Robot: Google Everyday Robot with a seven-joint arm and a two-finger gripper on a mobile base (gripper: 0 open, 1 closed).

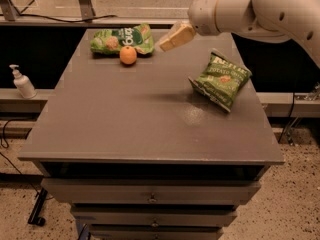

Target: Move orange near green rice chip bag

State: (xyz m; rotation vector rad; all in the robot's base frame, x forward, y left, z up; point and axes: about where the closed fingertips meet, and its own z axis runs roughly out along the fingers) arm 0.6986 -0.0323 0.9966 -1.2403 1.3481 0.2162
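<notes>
At the near edge, the grey table (125,124) stands over a stack of shallow drawers (150,196). To the left, off the table on a low ledge, is a white pump bottle (22,82). Further in on the right half lies a dark green potato chip bag (220,79), tilted, well apart from everything else.

Towards the far left corner sits the orange (128,55), resting on the table by itself with nothing gripping it. It is just in front of the green rice chip bag (122,39), which lies flat along the far edge. The two are so close that I cannot tell whether they touch.

Furthest back, the hand (178,16) hangs above the far edge, to the right of the bag and the fruit. It is spread wide and carries nothing, with one tan finger (175,37) pointing down towards the bag's right end. The white arm (280,9) runs off to the upper right.

The placing step looks finished, since the orange already lies near the rice chip bag. What remains, I judge, is for the hand to lift up and away to the right, keeping that low finger clear of the bag so nothing is nudged.
</notes>
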